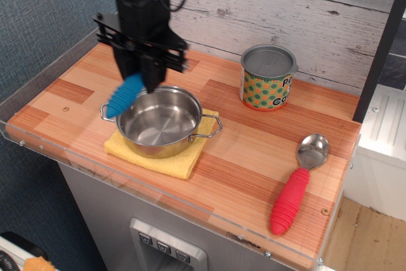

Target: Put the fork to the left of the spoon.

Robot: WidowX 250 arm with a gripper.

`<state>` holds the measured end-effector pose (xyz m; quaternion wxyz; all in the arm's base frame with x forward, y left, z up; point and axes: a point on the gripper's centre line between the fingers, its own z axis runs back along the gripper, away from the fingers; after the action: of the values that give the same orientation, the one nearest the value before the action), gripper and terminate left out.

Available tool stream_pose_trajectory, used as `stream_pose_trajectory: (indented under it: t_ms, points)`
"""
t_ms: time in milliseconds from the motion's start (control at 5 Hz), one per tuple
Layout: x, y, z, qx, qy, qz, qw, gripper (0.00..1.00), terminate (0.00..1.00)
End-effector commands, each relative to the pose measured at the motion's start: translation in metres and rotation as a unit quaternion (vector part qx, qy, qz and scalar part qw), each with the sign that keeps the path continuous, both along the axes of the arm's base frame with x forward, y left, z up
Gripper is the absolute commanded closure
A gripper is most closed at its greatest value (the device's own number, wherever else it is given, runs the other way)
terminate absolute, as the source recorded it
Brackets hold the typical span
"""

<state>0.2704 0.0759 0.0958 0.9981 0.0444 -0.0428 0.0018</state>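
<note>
My gripper is shut on the fork. Only the fork's thick ribbed blue handle shows, slanting down to the left; its tines are hidden in the gripper. The fork hangs in the air over the far left rim of the steel pot. The spoon, with a red ribbed handle and a shiny metal bowl, lies on the wooden table at the front right, bowl pointing away from me.
The pot sits on a yellow cloth at the front left. A patterned tin can stands at the back by the plank wall. A clear plastic lip runs along the table's front and left edges.
</note>
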Motion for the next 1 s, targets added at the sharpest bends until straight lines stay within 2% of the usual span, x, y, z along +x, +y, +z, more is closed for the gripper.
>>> stream_pose_trajectory:
  t_ms: [0, 200, 400, 600, 800]
  points:
    - [0.001, 0.047, 0.007, 0.020, -0.005, 0.005, 0.9998, 1.00, 0.00]
    - [0.000, 0.078, -0.002, 0.031, -0.005, 0.013, 0.9994, 1.00, 0.00]
    - [0.003, 0.094, -0.010, 0.038, -0.002, 0.018, 0.9991, 1.00, 0.00]
    - [0.008, 0.106, -0.028, 0.032, 0.017, 0.008, 0.9993, 1.00, 0.00]
    - [0.012, 0.104, -0.045, 0.026, 0.009, 0.004, 0.9996, 1.00, 0.00]
